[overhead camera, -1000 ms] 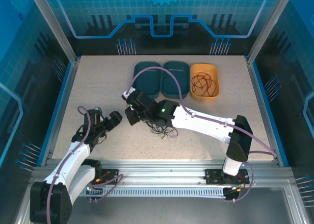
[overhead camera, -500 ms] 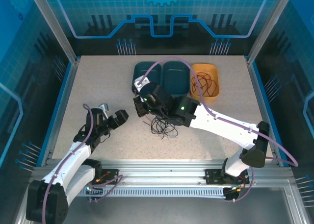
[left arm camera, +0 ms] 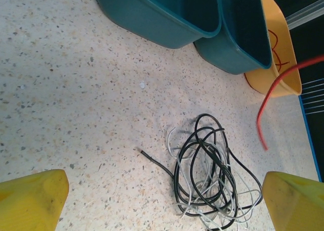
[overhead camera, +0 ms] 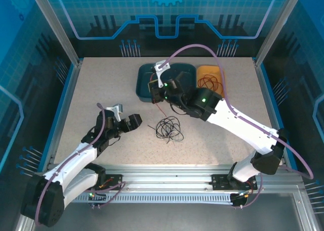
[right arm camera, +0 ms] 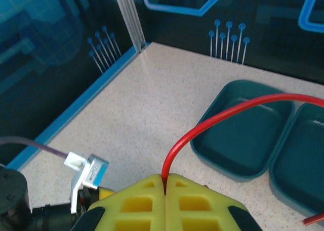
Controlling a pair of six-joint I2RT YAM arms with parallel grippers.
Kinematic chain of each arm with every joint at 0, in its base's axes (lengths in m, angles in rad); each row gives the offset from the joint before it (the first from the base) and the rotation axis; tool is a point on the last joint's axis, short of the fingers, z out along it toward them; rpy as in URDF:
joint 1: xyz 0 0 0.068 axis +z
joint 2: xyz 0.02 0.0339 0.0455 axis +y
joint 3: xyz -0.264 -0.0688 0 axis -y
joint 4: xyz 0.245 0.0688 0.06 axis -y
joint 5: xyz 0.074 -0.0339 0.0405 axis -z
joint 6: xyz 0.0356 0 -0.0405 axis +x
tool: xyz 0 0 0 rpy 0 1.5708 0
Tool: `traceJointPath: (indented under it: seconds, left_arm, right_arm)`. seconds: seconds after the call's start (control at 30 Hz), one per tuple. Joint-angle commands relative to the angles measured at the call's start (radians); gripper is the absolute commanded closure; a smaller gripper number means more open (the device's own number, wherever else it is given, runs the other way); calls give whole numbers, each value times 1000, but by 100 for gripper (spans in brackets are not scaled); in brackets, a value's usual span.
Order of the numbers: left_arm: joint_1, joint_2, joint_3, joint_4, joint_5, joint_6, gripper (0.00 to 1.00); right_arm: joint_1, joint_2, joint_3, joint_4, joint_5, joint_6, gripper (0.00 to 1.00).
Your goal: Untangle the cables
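Observation:
A loose tangle of the black cable [overhead camera: 169,128] [left arm camera: 202,173] and the white cable [left arm camera: 242,198] lies on the table's middle. My right gripper [overhead camera: 156,93] [right arm camera: 165,178] hangs above the left teal bin [overhead camera: 150,81], shut on the red cable [right arm camera: 223,117]. That cable arcs away from the fingers, and its free end dangles [left arm camera: 267,97] above the table, apart from the tangle. My left gripper [overhead camera: 135,122] [left arm camera: 162,211] sits low just left of the tangle, open, with its yellow fingertips [left arm camera: 31,200] wide apart and nothing between them.
Two teal bins [left arm camera: 167,16] [right arm camera: 243,135] stand side by side at the back, the second one [left arm camera: 245,36] next to an orange bin [overhead camera: 212,92] that holds a dark red wire coil [overhead camera: 206,82]. The right arm stretches across the table's right half.
My right gripper has risen from the tangle and swung back toward the teal bins, drawing the red cable out. My left gripper has moved right, closer to the tangle.

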Motion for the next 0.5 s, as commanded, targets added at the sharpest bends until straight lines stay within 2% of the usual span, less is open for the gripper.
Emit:
traceJointPath:
  seconds: [0.0,0.27,0.47]
  left_arm:
    - [-22,19,44,54,-14,25,1]
    - [-66,72,92,103,-49,23,1]
    - [-115,121,77,133,-61,-1,1]
  right_arm:
    - [-41,-37,49,-11,-43,-20,100]
    - [-128,-55,68,-33,-95,-36,100]
    - [-179,-53,128,-85,-87,-74,100]
